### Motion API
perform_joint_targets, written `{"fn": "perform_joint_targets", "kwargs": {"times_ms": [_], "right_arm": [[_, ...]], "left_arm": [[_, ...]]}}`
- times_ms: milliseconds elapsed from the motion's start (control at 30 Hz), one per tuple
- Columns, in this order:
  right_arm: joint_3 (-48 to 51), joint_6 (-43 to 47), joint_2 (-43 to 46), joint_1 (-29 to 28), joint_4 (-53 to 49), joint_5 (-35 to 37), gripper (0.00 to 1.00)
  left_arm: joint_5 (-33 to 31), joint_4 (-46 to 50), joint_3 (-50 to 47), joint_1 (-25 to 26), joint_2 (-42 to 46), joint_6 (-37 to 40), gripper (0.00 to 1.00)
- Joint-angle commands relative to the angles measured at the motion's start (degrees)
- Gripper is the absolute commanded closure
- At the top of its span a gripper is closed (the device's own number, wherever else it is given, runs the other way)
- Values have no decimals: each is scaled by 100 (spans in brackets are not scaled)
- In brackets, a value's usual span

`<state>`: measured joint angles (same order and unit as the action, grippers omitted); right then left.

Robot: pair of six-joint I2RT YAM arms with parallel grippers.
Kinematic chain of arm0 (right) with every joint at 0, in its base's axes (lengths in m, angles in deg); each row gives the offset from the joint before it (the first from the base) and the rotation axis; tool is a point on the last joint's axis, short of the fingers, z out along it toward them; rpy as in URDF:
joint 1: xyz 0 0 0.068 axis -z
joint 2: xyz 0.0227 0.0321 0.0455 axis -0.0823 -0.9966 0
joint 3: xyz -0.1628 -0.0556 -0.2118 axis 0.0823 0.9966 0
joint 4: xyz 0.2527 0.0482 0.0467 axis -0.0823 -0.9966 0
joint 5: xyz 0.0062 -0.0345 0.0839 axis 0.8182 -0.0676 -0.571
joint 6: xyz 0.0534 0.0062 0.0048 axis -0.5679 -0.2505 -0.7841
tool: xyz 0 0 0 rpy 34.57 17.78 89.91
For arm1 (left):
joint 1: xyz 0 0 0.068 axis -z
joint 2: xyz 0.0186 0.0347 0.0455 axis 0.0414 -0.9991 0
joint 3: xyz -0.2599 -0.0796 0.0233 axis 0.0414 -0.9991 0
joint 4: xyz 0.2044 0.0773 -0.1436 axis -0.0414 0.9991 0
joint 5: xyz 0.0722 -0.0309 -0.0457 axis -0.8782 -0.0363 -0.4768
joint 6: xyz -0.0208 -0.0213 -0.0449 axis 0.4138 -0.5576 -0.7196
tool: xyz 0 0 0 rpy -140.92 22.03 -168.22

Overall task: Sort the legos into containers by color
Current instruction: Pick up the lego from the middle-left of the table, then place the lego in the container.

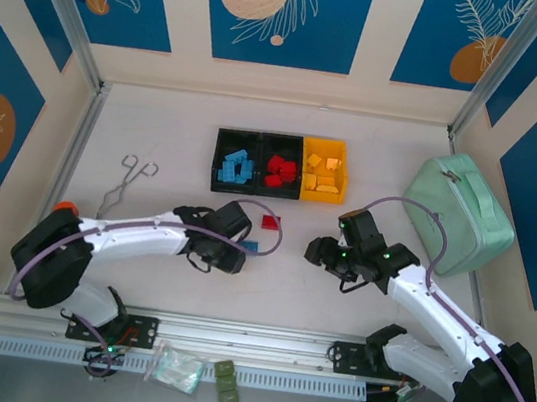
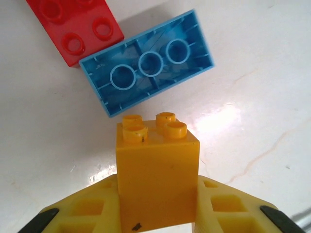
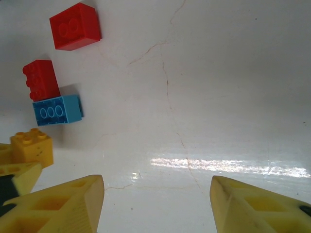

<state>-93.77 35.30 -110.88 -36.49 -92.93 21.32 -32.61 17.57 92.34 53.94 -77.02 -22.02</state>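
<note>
Grips a yellow lego (image 2: 158, 165) in the left tool (image 2: 158, 206), just short of an upturned light-blue lego (image 2: 146, 63) and a red lego (image 2: 73, 26) on the tabletop (image 2: 252, 97). Holds the right tool (image 3: 155, 204) open, empty. Seemingly mid-pick; next calls for lifting clear and carrying to the far yellow bin (image 1: 346, 172).

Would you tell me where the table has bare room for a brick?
Bare: the table between the tongs and the left black bin, and between the yellow bin and the mint-green case. Crowded: the loose bricks by the left pincer.
</note>
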Motion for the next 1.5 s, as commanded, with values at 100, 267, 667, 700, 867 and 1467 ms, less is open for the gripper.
{"fn": "perform_joint_targets", "kwargs": {"times_ms": [100, 267, 667, 700, 867, 1467], "right_arm": [[48, -66, 286, -21, 55, -242, 41], [42, -100, 545, 95, 28, -277, 41], [345, -274, 1667, 785, -361, -88, 41], [392, -291, 1781, 844, -402, -75, 41], [485, -310, 2218, 1107, -686, 3, 41], [834, -449, 2597, 1348, -806, -275, 41]], "left_arm": [[-77, 328, 514, 33, 326, -113, 73], [-34, 364, 1202, 20, -64, -2, 73], [126, 444, 3279, -22, -1816, 365, 73], [96, 501, 3525, -16, -2012, 409, 72], [86, 657, 4563, -57, -2848, 493, 73], [-446, 1987, 8789, -327, -5639, 891, 71]]}}
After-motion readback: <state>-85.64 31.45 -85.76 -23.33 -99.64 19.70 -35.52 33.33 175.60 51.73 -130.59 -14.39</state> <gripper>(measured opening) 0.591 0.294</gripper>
